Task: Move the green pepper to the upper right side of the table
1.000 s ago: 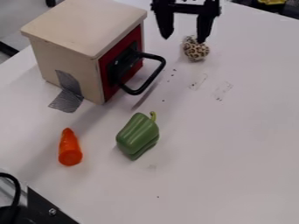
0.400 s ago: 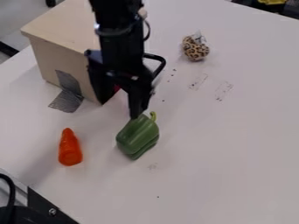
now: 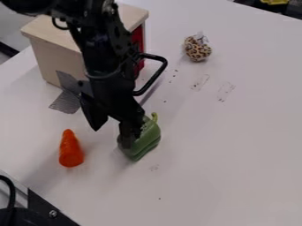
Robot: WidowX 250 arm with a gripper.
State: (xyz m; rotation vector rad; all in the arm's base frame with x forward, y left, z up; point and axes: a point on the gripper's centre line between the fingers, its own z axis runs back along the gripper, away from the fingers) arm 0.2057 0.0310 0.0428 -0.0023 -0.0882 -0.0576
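Holding our fingers [image 3: 127,134] wide apart with nothing between them, we had one against the green pepper's [image 3: 149,137] left side.

Green pepper [image 3: 149,140], ribbed and plump, lying on its side, curved stem showing, body resting partly behind one jaw
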